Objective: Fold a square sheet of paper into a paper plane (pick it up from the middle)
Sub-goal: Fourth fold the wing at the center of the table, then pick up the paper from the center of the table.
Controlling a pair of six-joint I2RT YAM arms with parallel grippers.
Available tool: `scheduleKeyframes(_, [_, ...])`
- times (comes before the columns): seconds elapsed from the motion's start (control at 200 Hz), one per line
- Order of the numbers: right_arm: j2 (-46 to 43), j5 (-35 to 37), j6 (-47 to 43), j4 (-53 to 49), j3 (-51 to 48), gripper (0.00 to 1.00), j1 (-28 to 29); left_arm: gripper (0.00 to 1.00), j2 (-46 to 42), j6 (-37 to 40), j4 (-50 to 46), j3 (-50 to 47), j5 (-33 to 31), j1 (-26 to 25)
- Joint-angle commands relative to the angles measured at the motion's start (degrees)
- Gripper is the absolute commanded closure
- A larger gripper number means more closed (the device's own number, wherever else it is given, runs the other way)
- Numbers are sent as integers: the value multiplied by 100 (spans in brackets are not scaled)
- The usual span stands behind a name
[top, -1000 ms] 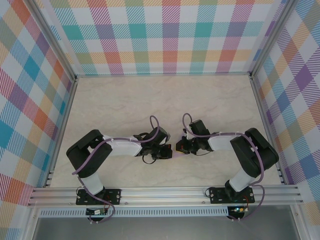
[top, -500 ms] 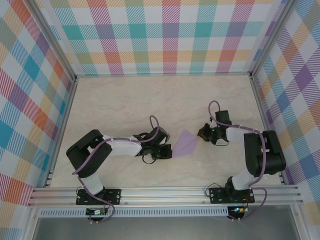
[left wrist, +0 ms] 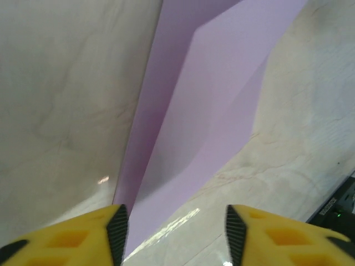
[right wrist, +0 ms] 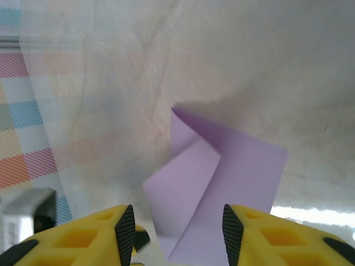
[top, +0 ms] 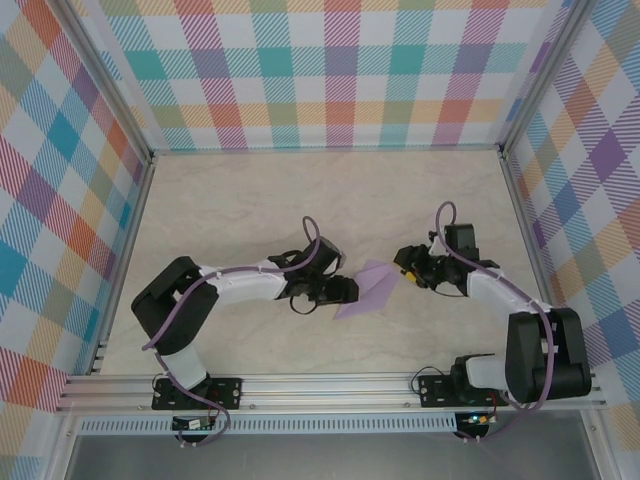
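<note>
Lavender square sheet of paper [top: 368, 288], partly folded with flaps overlapping, lying mid-table, creased, edges slightly lifted

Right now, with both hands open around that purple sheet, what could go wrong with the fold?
1. The sheet of paper is only loosely folded. Its flap looks lifted off the table, and with the left hand and right hand both open, nothing pins it, so it may spring back.
2. The left hand straddles the sheet's near tip, so pushing forward could slide or crumple it.
</note>
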Motion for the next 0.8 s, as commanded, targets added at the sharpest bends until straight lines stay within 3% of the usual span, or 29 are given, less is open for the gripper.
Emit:
scheduleKeyframes(0.0, [-188,-276,567,350,-258,50,170,36,-350,74,-409,224,-282,184])
scheduleKeyframes(0.245, [375,-57,897,1013,-360,50,718,13,-723,182,-808,312,-1126,480])
scheduleKeyframes(0.475, [1037,129,982,1396,-95,54,1177,0,-945,96,-1005,193,-1240,798])
scheduleKeyframes(0.795, [1301,198,1124,1942,-105,64,1459,0,-1048,-315,-906,-46,-738,1235])
